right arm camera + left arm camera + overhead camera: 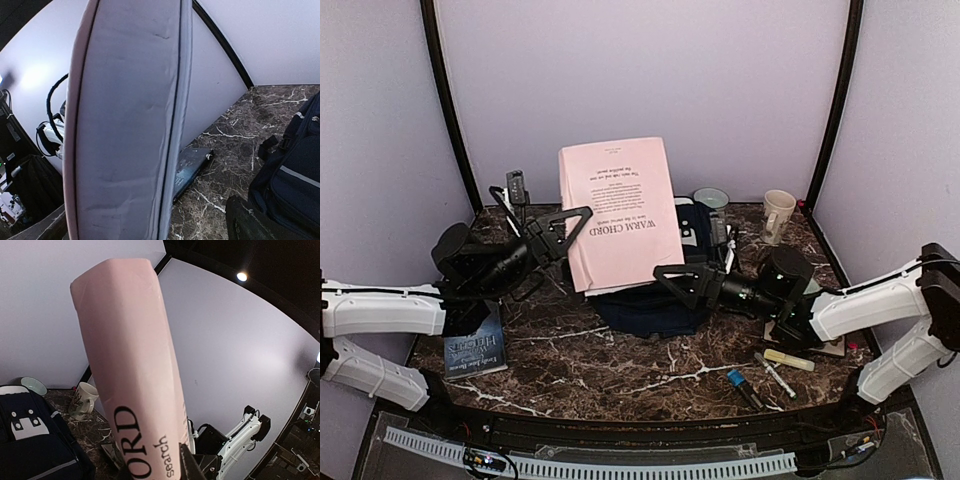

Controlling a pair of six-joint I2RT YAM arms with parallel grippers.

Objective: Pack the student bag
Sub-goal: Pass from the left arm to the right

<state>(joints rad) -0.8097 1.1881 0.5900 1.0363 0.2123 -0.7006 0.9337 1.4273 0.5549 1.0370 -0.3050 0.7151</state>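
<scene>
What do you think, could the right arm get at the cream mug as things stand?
Probably yes: the right hand looks open at the pink book, held by the left hand above the student bag. The mug stands unobstructed nearby, so moving that hand there should suffice.

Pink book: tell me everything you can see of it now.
The pink book is a thick softcover with a pale-pink cover printed in black, title WARM CHORD, and greyish page edges. It is closed, raised tilted over the student bag. The left end effector grips its left edge, while the right end effector is open at its near right corner.
</scene>
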